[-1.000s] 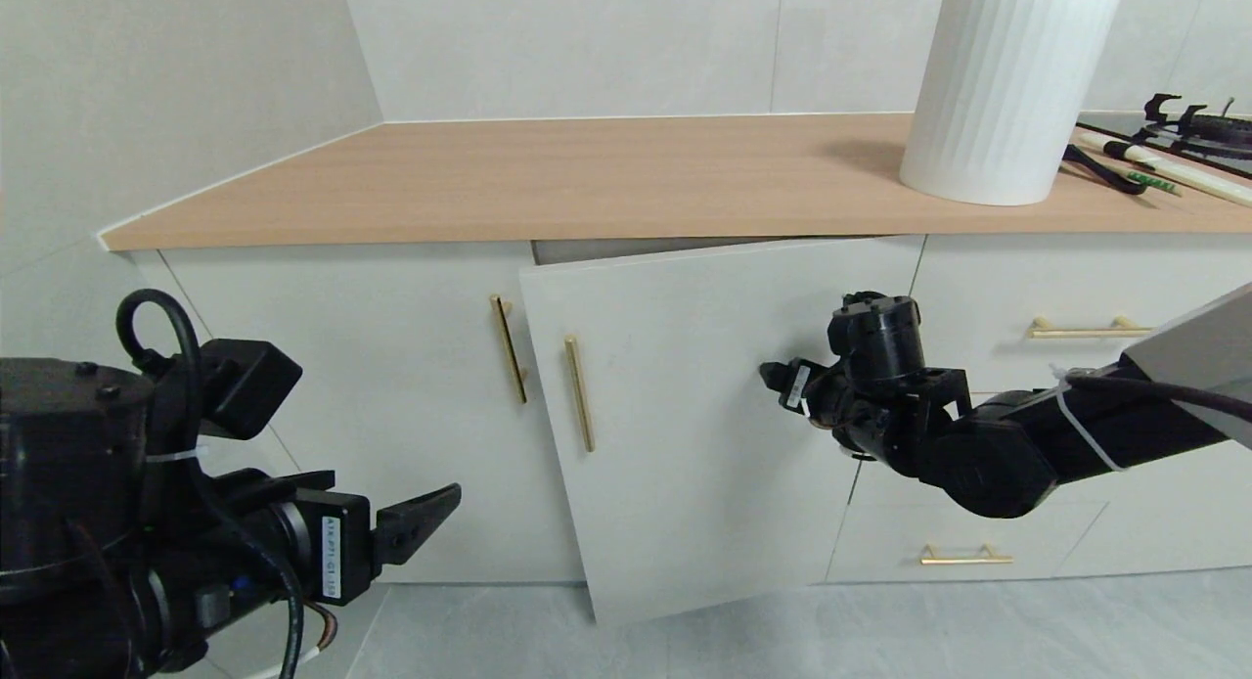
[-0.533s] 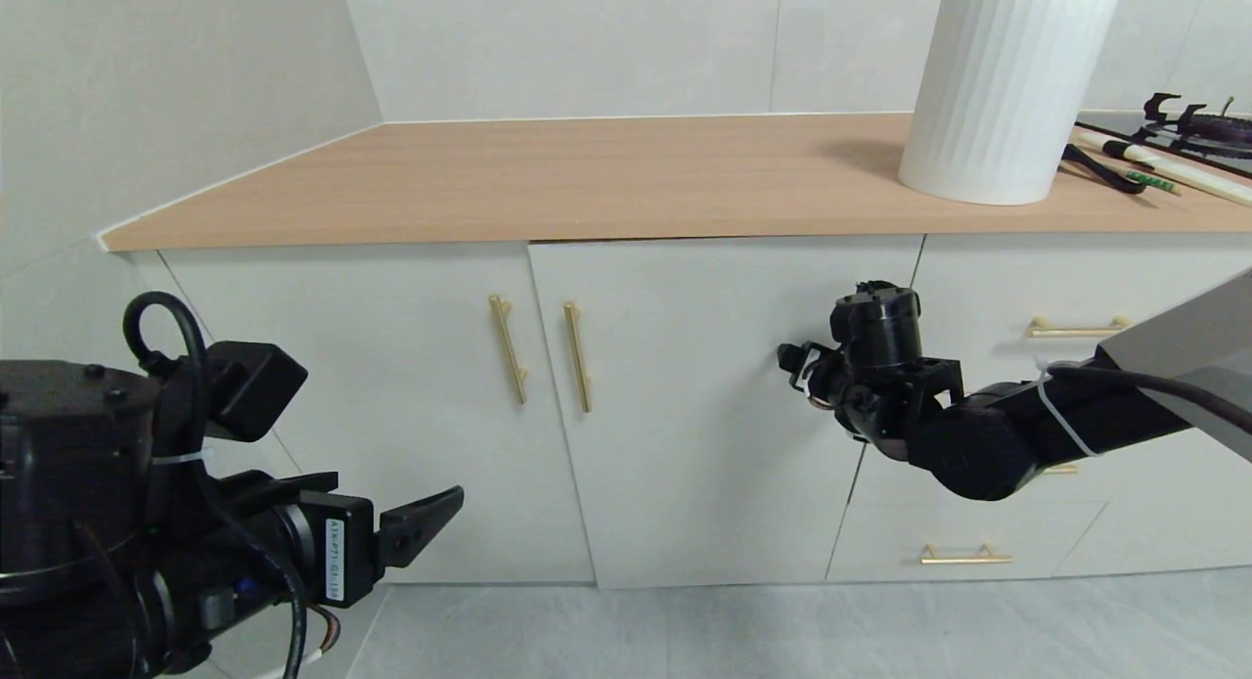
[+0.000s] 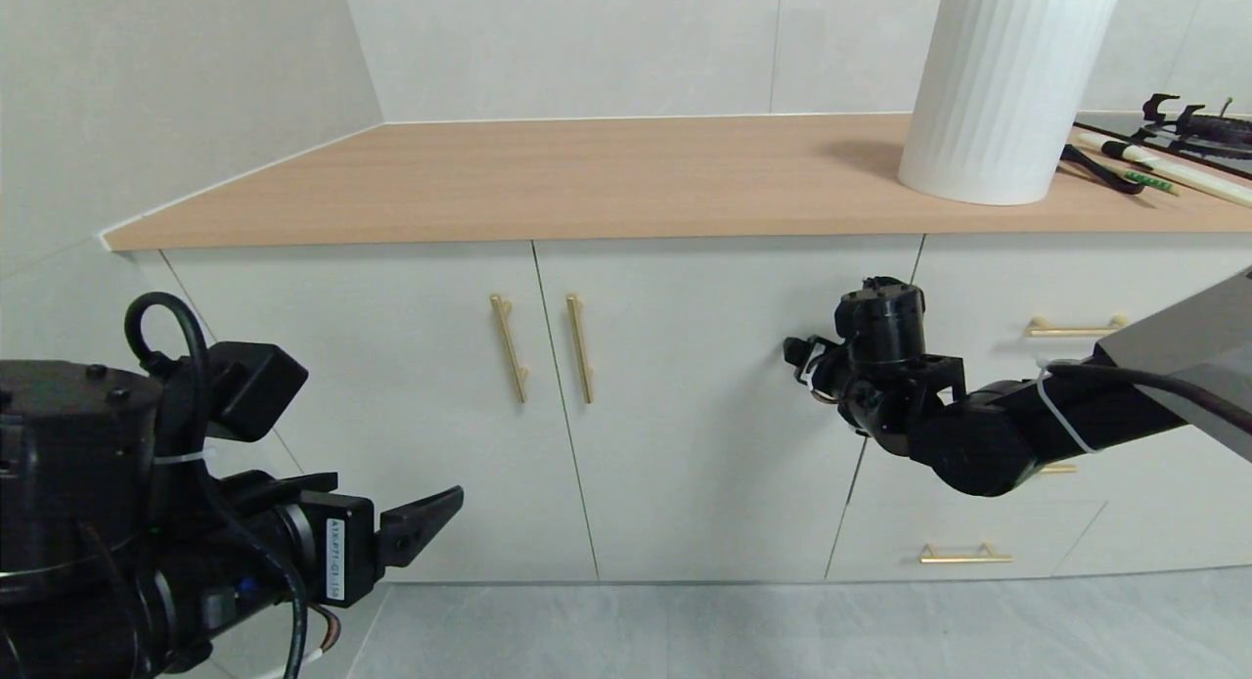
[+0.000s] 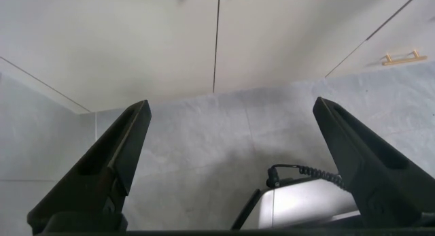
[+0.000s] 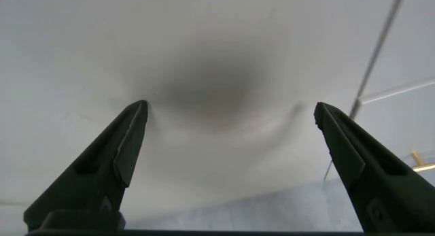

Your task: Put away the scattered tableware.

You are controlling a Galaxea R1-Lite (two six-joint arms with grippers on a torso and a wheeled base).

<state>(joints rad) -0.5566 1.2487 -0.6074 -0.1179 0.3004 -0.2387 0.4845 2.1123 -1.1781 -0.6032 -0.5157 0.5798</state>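
Chopsticks (image 3: 1172, 170) and a black utensil (image 3: 1100, 167) lie on the wooden counter (image 3: 548, 175) at the far right. Below it, the white cabinet door (image 3: 704, 425) with a gold handle (image 3: 579, 346) is flush with its neighbour. My right gripper (image 3: 802, 356) is open against this door's face, right of the handle; its fingertips (image 5: 139, 110) meet the white panel, nothing between them. My left gripper (image 3: 425, 522) hangs open and empty low at the left, over the grey floor (image 4: 204, 147) in front of the cabinet.
A tall white ribbed container (image 3: 1007, 82) stands on the counter beside the utensils, with a black stove grate (image 3: 1198, 126) behind. Drawers with gold handles (image 3: 1076, 327) are to the right of the doors. The left door has its own handle (image 3: 509, 346).
The right cabinet door has swung from ajar to fully shut, with my right gripper following it in toward the cabinet. The left arm has stayed put.
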